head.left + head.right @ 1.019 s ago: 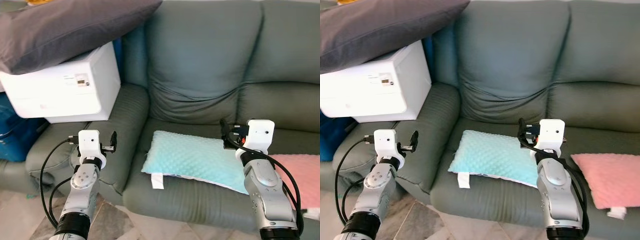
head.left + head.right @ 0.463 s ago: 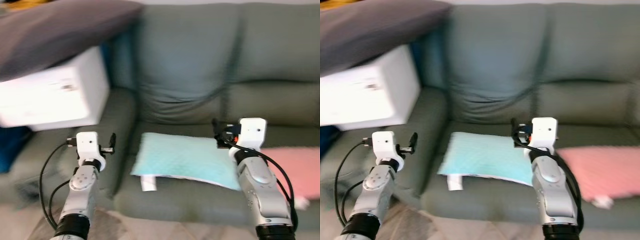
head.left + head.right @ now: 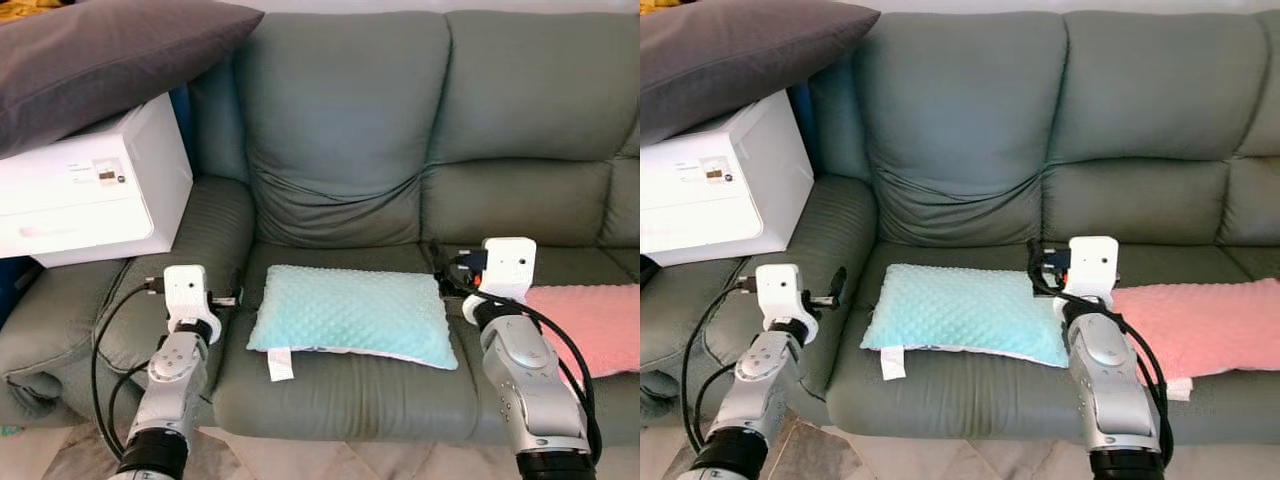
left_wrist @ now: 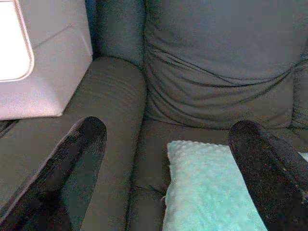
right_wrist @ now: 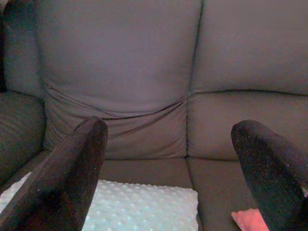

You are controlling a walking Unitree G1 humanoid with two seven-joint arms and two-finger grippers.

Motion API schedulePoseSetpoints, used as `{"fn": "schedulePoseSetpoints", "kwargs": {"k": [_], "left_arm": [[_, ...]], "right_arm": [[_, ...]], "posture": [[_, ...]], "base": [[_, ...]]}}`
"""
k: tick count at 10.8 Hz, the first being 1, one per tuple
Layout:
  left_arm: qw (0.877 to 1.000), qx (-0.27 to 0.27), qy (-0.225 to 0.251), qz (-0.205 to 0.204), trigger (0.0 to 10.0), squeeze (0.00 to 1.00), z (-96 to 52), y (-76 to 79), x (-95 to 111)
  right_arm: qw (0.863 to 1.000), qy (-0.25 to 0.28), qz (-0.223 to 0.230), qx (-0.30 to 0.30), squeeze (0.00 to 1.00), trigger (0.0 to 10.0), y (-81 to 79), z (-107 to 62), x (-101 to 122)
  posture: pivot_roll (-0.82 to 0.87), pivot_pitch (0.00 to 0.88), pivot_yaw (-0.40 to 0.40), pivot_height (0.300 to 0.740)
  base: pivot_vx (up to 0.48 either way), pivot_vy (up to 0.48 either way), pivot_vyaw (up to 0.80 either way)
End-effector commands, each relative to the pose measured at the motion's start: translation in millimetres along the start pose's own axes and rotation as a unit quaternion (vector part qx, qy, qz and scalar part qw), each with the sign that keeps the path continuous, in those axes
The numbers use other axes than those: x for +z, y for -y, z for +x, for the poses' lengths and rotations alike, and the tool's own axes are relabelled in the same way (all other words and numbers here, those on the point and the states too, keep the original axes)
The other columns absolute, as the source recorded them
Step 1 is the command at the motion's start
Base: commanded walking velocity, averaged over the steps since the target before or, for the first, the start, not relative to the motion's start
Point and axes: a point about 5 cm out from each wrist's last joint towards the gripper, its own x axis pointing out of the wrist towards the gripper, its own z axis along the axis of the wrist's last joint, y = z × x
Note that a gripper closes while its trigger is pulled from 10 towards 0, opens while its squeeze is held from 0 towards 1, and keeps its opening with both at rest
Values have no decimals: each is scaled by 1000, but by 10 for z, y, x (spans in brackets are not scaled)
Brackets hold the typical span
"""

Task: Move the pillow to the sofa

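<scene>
A mint-green dimpled pillow (image 3: 350, 315) lies flat on the grey sofa's (image 3: 340, 150) left seat cushion, a white tag at its near left corner. My left gripper (image 3: 835, 288) hovers by the sofa's left armrest, just left of the pillow, open and empty. In the left wrist view its fingers (image 4: 82, 149) stand wide apart, with the pillow's corner (image 4: 207, 192) between them further off. My right gripper (image 3: 1038, 268) hangs open over the pillow's far right corner; its fingers (image 5: 79, 163) frame the backrest.
A pink pillow (image 3: 590, 325) lies on the middle seat cushion, close to my right arm. A white box (image 3: 90, 185) sits on the left armrest with a large dark grey pillow (image 3: 100, 55) on top. Tiled floor (image 3: 60, 460) shows in front of the sofa.
The whole picture has shifted as the camera moved, bringing more of the sofa's right side into view. The mint pillow stays on the seat. Both grippers remain open and empty.
</scene>
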Motion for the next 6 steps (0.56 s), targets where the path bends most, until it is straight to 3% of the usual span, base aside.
{"fn": "schedulePoseSetpoints", "kwargs": {"k": [1, 4, 6], "left_arm": [[1000, -4, -1, -3, 10000, 0, 1, 3, 7], [1000, 2, -4, -4, 10000, 0, -12, -11, -6], [1000, 5, -12, -4, 10000, 0, -19, -10, -37]], "right_arm": [[1000, 0, 0, 4, 0, 10000, -8, 2, 13], [1000, -2, 2, 8, 0, 10000, -24, 6, 8], [1000, 1, -3, 16, 0, 10000, -45, -6, 4]], "posture": [[-278, 0, 37, 740], [-271, 0, 32, 740], [-272, 0, 32, 740]], "base": [[0, 0, -800], [0, 0, -800], [0, 0, 0]]}}
